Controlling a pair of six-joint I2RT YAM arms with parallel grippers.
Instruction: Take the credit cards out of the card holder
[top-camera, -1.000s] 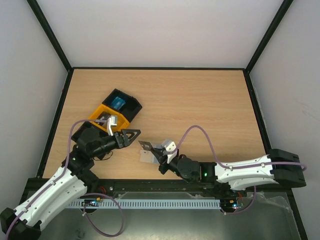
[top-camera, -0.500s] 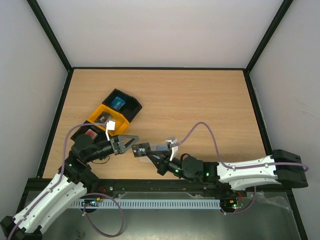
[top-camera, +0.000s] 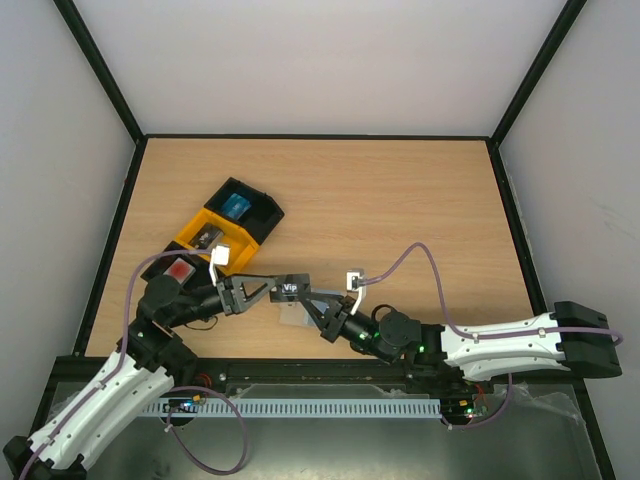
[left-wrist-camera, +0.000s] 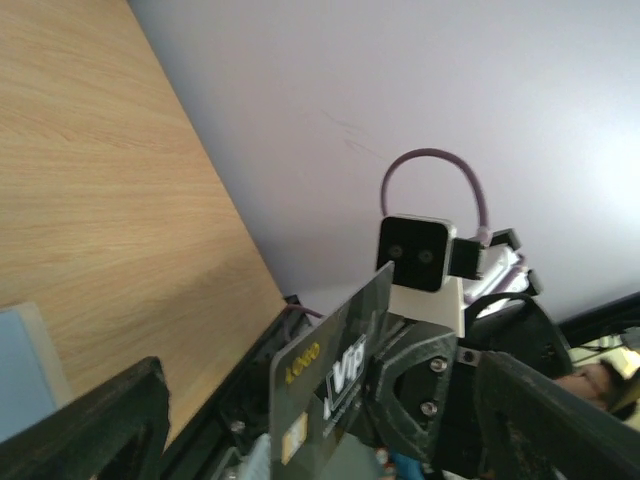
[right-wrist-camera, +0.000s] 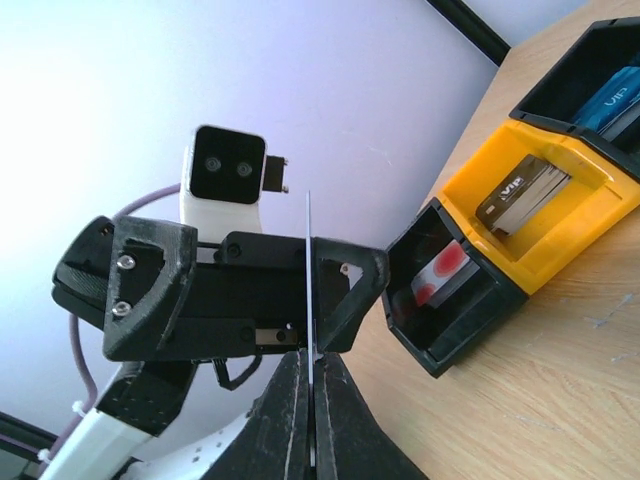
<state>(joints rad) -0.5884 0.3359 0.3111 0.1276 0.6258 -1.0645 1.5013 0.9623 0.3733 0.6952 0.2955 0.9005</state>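
Clamps the right pincer (top-camera: 304, 298) tight on one edge of a dark card (top-camera: 288, 289) lettered VIP and holds it up clear of the table (top-camera: 400, 200), edge-on to its wrist camera. Brings the left pincer (top-camera: 268, 290) in from the opposite side, fingers spread wide and released, one on either side of the card; grips nothing yet, and cannot be seen to touch it. Marks a quick change: a second back, kept the card in the right pincer well above the pale blue-grey wallet (top-camera: 291, 316) and the left one up beside the black-and-yellow tray (top-camera: 188, 238); half a second back, had the card lifted higher and the left arm swinging across. Now meets in mid-air, with the wallet left flat on the wood just beneath the two pincers, near the front edge. Puts this card clear of the wallet and apparently sets up a hand-over. Shows a red card (top-camera: 180, 268) already lying in the tray's near black compartment and a stack of matching dark cards (right-wrist-camera: 525, 195) in the yellow one. Calls next, most likely, for closing the left fingers before easing the right ones off; risks a dropped card otherwise. Leaves the number of cards remaining inside the wallet impossible to tell.
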